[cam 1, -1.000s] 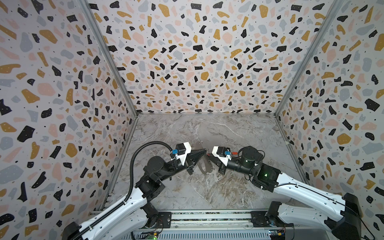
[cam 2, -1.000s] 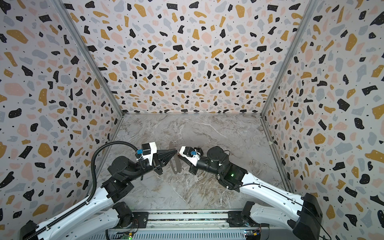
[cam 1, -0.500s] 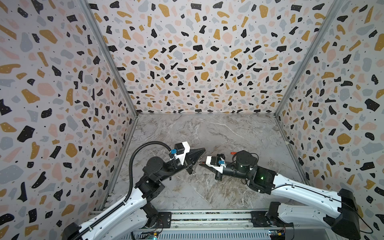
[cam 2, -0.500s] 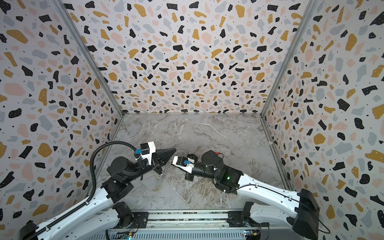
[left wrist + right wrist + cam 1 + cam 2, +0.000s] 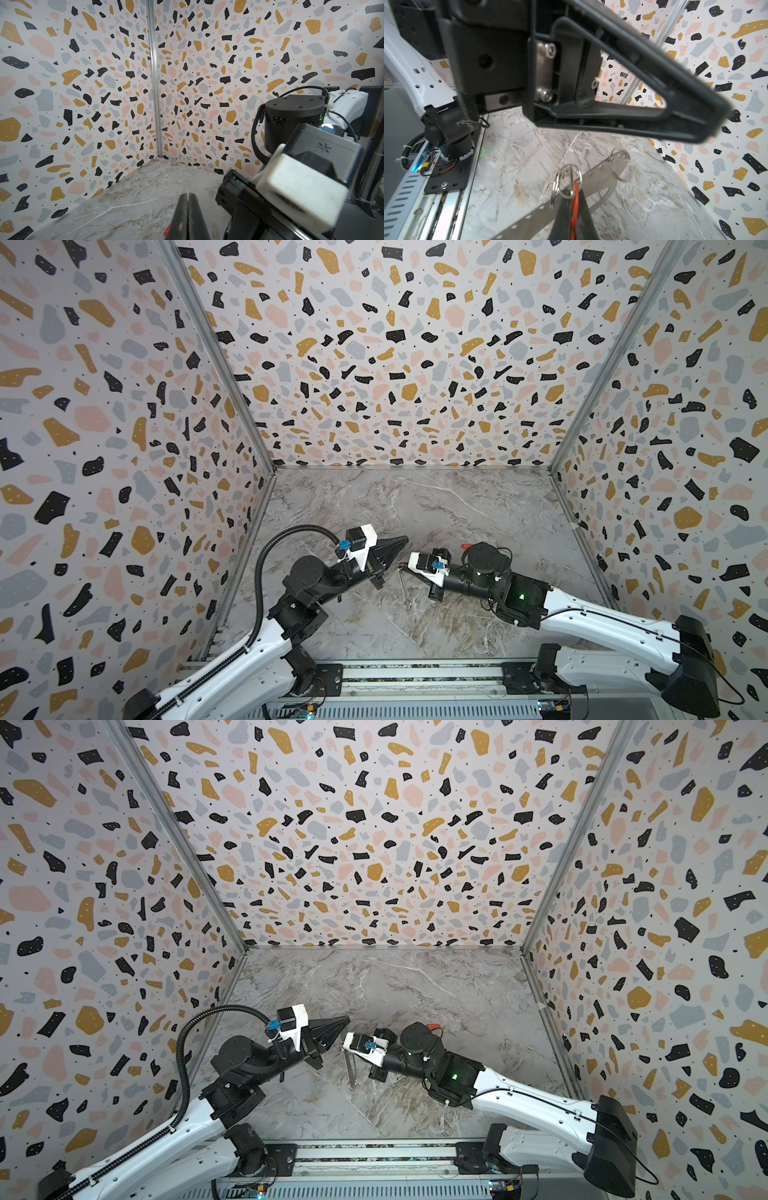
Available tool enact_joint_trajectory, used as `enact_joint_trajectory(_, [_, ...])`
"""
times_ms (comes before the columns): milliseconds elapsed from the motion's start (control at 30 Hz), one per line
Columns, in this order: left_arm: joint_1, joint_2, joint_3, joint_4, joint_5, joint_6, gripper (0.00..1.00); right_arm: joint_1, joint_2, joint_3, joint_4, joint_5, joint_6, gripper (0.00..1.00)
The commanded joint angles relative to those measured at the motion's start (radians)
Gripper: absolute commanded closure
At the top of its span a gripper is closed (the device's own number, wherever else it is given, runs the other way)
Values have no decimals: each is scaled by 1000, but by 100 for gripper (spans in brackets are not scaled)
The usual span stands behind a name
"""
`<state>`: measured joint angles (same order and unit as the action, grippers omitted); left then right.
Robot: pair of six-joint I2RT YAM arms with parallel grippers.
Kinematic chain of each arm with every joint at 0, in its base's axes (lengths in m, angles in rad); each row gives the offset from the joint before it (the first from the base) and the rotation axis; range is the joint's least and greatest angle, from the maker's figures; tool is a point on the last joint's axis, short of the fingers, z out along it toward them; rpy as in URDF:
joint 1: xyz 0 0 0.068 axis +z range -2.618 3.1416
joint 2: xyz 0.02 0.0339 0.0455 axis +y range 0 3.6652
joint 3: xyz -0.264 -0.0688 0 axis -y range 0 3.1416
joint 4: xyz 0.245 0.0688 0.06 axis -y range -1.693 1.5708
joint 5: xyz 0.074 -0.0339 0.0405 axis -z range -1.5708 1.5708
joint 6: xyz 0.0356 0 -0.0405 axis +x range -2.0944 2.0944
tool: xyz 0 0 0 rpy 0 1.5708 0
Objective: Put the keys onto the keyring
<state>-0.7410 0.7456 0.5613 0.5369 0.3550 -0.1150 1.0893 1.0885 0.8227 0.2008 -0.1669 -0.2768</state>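
Observation:
My right gripper [image 5: 574,190] is shut on the red-orange tag [image 5: 575,196] of one of the keys, whose silver split rings [image 5: 566,182] stick out past the fingertips. Just beneath it the flat grey keyring [image 5: 602,168] hangs above the marble floor; in both top views it is a thin strip [image 5: 405,591] [image 5: 351,1071]. A second red tag [image 5: 466,546] [image 5: 434,1027] lies on the floor behind the right arm. My left gripper [image 5: 404,539] [image 5: 188,195] hangs shut, close above the right gripper [image 5: 400,566]. Something red-orange [image 5: 167,229] peeks out beside its fingers; I cannot tell whether it is held.
Terrazzo-patterned walls [image 5: 374,364] close the marble floor [image 5: 436,506] in on three sides. A metal rail [image 5: 415,674] with both arm bases runs along the front edge. The two wrists nearly touch at the floor's near middle.
The right gripper has dropped toward the floor and come slightly left and nearer the front, still holding the tagged key. The left gripper has hardly moved.

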Motion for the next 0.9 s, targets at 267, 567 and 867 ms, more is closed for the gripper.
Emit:
enact_joint_trajectory(267, [3, -85, -17, -43, -53, 28, 100, -6, -61, 25, 17, 57, -22, 100])
enact_joint_trajectory(567, [3, -133, -61, -84, -68, 13, 88, -25, -88, 37, 28, 67, -20, 100])
enact_joint_trajectory(867, [4, -112, -52, -135, -2, 33, 81, -44, -84, 68, 15, 55, -21, 100])
